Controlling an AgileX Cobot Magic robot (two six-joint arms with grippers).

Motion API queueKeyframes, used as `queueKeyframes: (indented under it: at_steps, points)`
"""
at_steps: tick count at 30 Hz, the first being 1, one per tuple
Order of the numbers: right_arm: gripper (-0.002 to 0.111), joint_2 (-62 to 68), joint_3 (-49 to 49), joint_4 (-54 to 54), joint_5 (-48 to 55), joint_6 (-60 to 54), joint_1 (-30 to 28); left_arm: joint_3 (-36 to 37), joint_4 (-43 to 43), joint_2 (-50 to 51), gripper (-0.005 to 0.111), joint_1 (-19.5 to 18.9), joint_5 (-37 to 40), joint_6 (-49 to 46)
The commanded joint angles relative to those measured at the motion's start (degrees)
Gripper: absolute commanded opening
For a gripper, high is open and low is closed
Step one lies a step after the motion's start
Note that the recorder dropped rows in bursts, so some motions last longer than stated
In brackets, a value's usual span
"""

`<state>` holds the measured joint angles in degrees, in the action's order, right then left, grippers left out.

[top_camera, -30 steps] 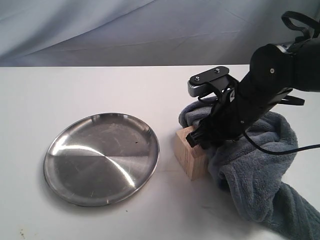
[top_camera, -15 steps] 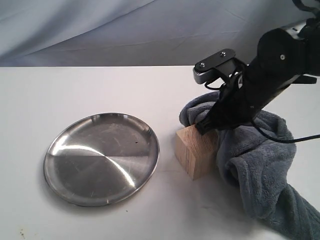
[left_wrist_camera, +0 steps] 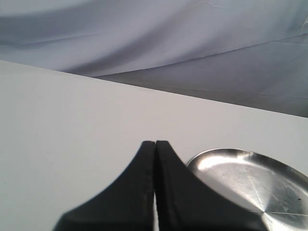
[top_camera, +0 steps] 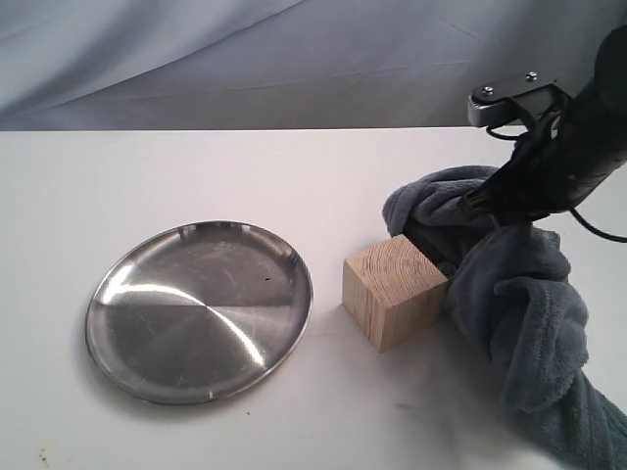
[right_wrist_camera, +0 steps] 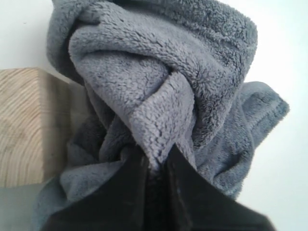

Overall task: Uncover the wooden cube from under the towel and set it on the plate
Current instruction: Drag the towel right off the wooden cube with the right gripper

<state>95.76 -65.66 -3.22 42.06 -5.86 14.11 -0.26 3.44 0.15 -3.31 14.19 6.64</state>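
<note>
Right pincer (right_wrist_camera: 156,161) clenched on towel (top_camera: 519,294) fold; cube (top_camera: 395,291) just beside pincer, against cloth; further pull may drag cube.

The right gripper (right_wrist_camera: 155,162) has lifted off the top of the wooden cube (top_camera: 395,291) and swung away toward 2 o'clock in the exterior view. Its jaws, wider a second ago, have now pinched together on a fold of the towel (top_camera: 524,294). The towel has been dragged along with it. It has slid off the cube, whose top face is now bare, and bunches up just beside the cube at 3 o'clock.
</note>
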Motion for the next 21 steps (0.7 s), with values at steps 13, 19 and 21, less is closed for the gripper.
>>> queueKeyframes:
  at_steps: [13,19,21]
  points:
    - [0.0,2.59,-0.48,-0.75,0.08,0.36,-12.96,0.26,0.26,-0.15,0.0,-0.11,-0.5,0.2]
    - [0.0,7.12,-0.48,-1.37,0.1,0.36,-15.26,0.26,0.26,-0.15,0.0,-0.11,-0.5,0.2]
    - [0.0,8.35,-0.48,-1.26,0.53,0.36,-15.42,0.26,0.26,-0.15,0.0,-0.11,-0.5,0.2]
